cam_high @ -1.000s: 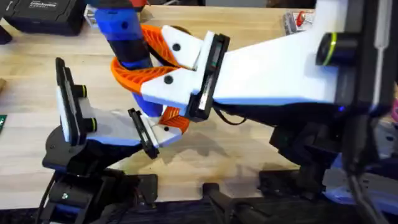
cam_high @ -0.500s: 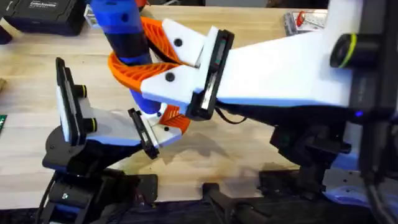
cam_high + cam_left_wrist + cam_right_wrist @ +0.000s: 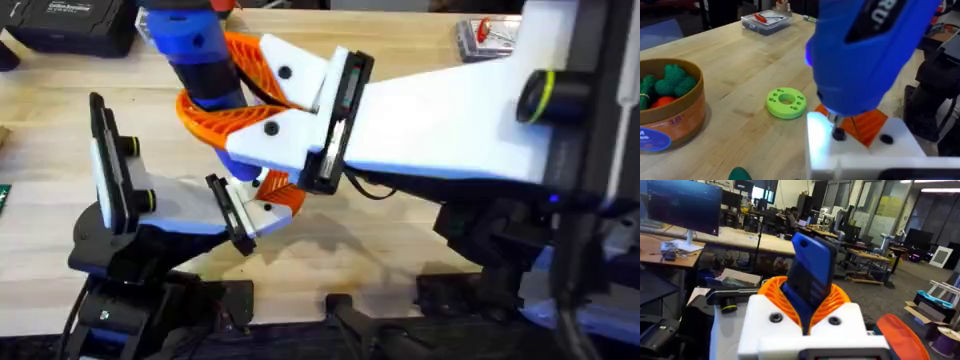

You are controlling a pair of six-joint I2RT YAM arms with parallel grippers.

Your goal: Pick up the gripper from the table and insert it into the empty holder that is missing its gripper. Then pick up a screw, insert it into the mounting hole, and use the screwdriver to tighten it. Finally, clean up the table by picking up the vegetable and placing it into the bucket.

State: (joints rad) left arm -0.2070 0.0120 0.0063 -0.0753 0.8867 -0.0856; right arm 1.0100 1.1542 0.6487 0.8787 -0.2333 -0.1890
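Observation:
My right gripper (image 3: 215,82) reaches across the table from the right and is shut on the blue screwdriver (image 3: 200,50), its orange pads clamping the barrel (image 3: 810,280). In the left wrist view the screwdriver (image 3: 865,55) stands upright. Its bit rests on a dark screw (image 3: 839,134) in the white holder (image 3: 860,157). The orange gripper wedge (image 3: 869,125) sits in that holder. My left gripper (image 3: 268,198) lies below the screwdriver, slightly hidden by the right one. The tan bucket (image 3: 687,117) holds toy vegetables. A dark green vegetable (image 3: 740,174) peeks in at the view's edge.
A bright green holed disc (image 3: 786,103) lies on the wood between the bucket and the holder. A clear lidded box (image 3: 482,35) sits at the far right of the table and a black case (image 3: 70,25) at the far left.
The right arm's rear link has shifted slightly. The screwdriver stays upright over the same spot, and the left arm has not moved.

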